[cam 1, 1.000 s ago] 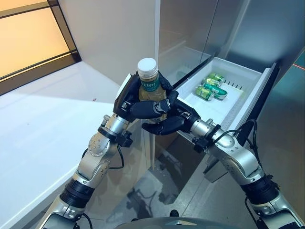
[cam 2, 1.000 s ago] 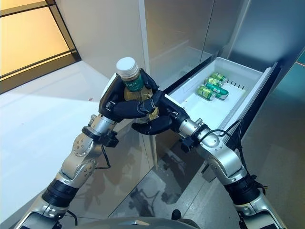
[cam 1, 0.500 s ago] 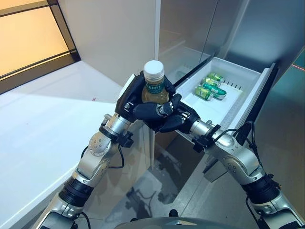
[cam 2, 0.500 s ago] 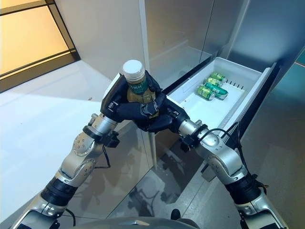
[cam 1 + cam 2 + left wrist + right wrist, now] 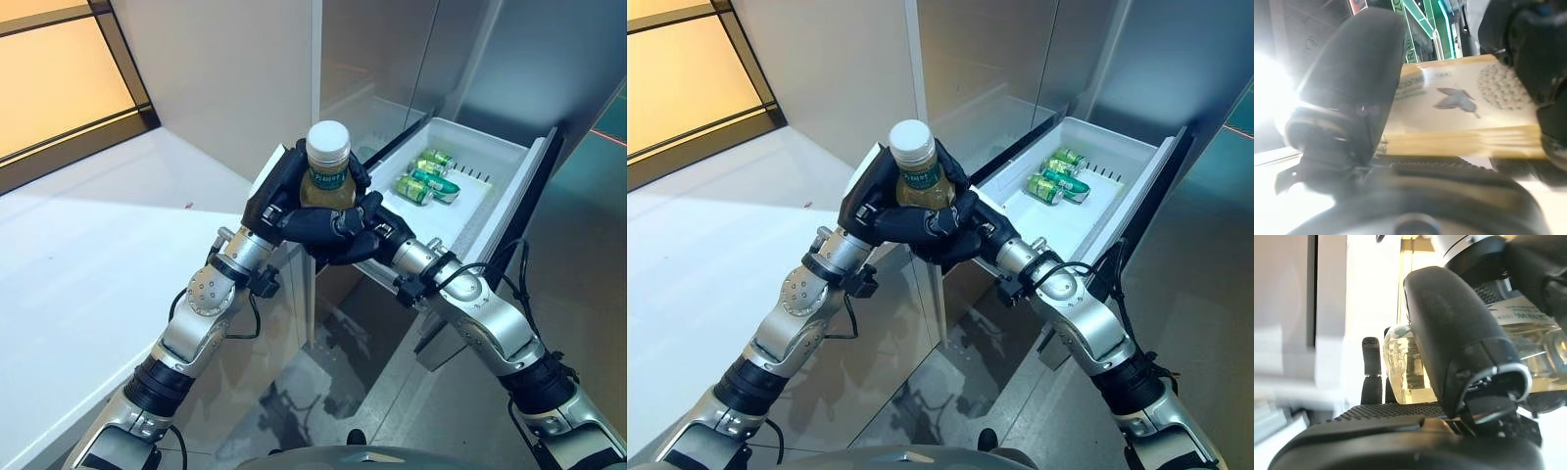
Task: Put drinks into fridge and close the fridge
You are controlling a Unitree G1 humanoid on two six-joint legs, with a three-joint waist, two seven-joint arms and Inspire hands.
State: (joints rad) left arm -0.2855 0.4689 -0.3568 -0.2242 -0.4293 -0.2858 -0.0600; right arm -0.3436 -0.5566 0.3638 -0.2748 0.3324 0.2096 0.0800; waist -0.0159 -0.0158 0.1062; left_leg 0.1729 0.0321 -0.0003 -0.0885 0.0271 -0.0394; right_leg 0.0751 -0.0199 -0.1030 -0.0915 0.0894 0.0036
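Observation:
A bottle [image 5: 327, 174] of pale yellow drink with a white cap and green label stands upright, held in the air between both hands. My left hand [image 5: 275, 199] is curled round its left side and my right hand [image 5: 345, 238] is curled round its lower right side. The bottle is just left of the open white fridge drawer [image 5: 477, 210], near the drawer's near left corner. Green cans [image 5: 424, 182] lie at the drawer's far end. The left wrist view shows the bottle [image 5: 1459, 117] against my left thumb [image 5: 1352, 98]. The right wrist view shows the bottle [image 5: 1400, 374] behind my right thumb [image 5: 1459, 342].
A white counter [image 5: 78, 255] spreads to the left, with an amber window panel [image 5: 49, 88] beyond it. The grey fridge front [image 5: 382, 49] rises behind the drawer. The drawer's near half is bare white floor [image 5: 441, 225].
The bottle has moved only slightly right, in my left hand. My right hand, below the bottle a second ago, has closed round it.

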